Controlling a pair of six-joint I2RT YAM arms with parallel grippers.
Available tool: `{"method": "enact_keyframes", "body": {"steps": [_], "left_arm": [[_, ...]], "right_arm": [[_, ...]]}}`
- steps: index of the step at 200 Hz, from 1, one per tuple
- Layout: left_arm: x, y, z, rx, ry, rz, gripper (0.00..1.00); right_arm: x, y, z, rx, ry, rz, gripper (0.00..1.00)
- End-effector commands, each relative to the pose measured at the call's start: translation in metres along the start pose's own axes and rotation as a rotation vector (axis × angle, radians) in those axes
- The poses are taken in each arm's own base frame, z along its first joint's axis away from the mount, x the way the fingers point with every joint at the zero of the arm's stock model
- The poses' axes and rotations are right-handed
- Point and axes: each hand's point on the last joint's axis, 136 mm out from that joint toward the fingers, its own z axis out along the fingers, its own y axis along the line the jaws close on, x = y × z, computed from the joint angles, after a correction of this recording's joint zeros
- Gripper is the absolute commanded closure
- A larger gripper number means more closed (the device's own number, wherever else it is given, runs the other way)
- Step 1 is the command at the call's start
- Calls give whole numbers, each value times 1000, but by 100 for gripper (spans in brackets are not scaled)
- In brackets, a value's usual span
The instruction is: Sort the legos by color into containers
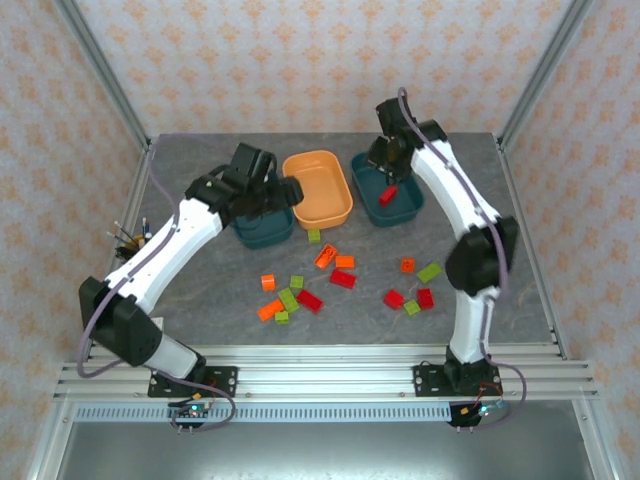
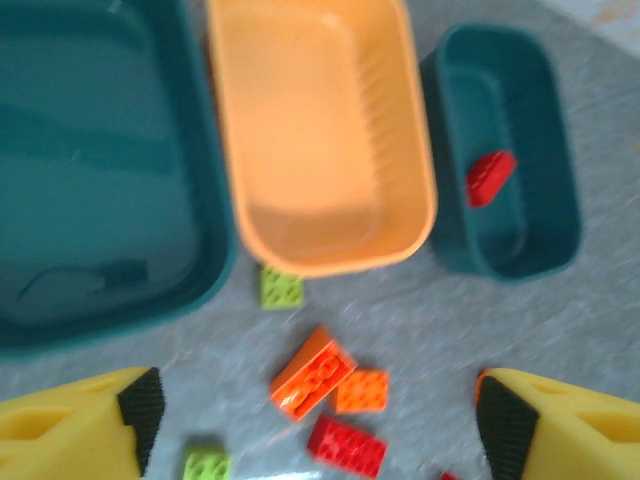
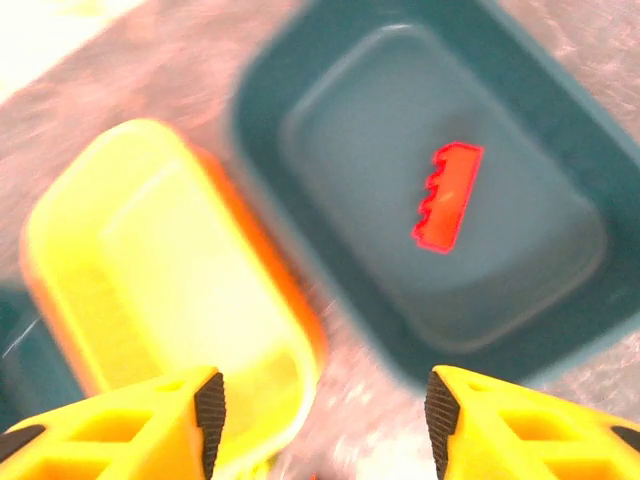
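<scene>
The right gripper (image 3: 318, 410) hangs over the right teal tray (image 3: 262, 150), jaws parted and empty, with a red brick (image 3: 448, 196) lying inside the tray. The left gripper (image 2: 318, 415), spread wide, holds nothing. The loose bricks (image 1: 343, 277) lie scattered on the table (image 1: 230, 295).

left arm (image 1: 165, 245), right arm (image 1: 455, 195): white links, black joints, purple cables; pincer fingers (image 3: 110, 430) yellow, pads (image 3: 210, 410) black.

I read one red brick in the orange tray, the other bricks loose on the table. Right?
No: the red brick is in the right-hand teal tray, not the orange tray; the right wrist view shows it. The rest is right.
</scene>
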Motion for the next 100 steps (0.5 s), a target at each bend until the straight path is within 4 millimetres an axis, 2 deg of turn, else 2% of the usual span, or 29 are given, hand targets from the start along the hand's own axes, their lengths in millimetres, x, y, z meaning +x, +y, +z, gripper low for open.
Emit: {"method": "enact_keyframes", "body": {"steps": [1,19,30,53,75,100], "left_arm": [[56,54,4,-194,119,-3,20],[91,81,11,-270,187,-9,21],[110,95,18,-309,228,-16,21],[134,113,36,-356,289,-33,22],[143,122,52,-375,315,-16,22],[148,124,70,-357,341,-6,24]], "right_arm": [[31,43,-46,-235,-125,-203,38],[85,45,-54,-338,-142,-302,29],[119,38,-51,-379,-119,-349,25],[179,23,-42,-405,-28,-430,24],[218,18,-38,-429,58,-496,25],[237,17,-34,-458,119,-505,25]]}}
